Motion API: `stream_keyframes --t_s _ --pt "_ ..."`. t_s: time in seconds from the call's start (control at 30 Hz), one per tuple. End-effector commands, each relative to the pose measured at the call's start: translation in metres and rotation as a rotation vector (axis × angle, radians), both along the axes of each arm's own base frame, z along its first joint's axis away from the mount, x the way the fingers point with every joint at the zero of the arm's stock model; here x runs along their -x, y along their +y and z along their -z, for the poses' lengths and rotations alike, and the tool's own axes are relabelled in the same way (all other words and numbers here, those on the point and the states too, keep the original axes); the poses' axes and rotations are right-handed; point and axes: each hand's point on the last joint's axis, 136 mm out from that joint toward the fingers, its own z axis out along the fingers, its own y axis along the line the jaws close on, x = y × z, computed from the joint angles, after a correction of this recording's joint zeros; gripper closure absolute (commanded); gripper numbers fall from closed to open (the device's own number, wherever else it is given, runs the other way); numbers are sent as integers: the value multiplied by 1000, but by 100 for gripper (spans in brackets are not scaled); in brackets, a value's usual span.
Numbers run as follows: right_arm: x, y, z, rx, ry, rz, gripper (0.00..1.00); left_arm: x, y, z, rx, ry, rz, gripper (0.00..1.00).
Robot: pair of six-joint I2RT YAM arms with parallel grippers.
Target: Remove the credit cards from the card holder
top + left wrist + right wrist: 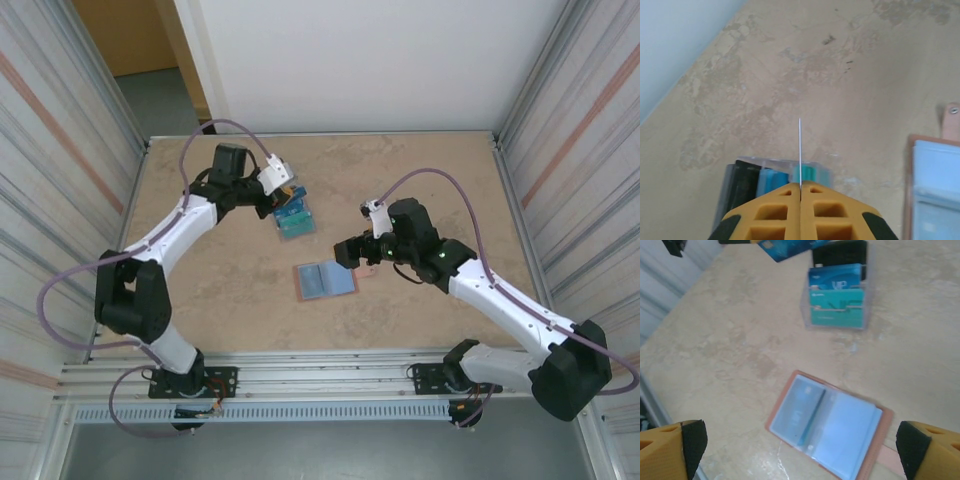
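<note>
**Inspector:** Overhead view first. What was found?

**Assistant:** The pink wallet (pixel 325 281) lay open and flat near the middle of the table (pixel 430 170). The left gripper (pixel 287 190) hung over a clear stand (pixel 294 222) of cards, beyond the wallet. The right gripper (pixel 357 260) hung high over the wallet's right edge, beside the pink tab (pixel 368 272).

**Inspector:** Left wrist camera?

**Assistant:** The left fingers (pixel 775 210) were pressed together on a thin card (pixel 799 145), which stood upright and edge-on between them. The stand lay beneath, holding black, blue and teal cards. The wallet showed at the right edge, apart from the stand.

**Inspector:** Right wrist camera?

**Assistant:** The right fingers (pixel 687 445) stood wide apart at the lower corners, holding nothing. The wallet lay between and just beyond them, with a pale card (pixel 800 410) showing in its left pocket. No finger touched the tab. Farther off, the stand held a teal card in front, a blue one behind it and a black one at the back. The thin card showed blue, in the air up and left of the stand.
</note>
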Motion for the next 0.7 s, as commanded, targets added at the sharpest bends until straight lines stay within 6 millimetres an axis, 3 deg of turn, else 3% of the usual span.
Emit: stream_keyframes --t_s 0.0,0.3,0.67 --pt "-14 -13 -5 38 0 132 1 -13 -5 -4 -6 -54 67 100" --pt "-20 -20 -1 88 10 197 1 -27 -9 39 -42 22 94 100" --pt "-20 -19 -1 91 5 196 1 -36 -5 66 -96 59 88 100"
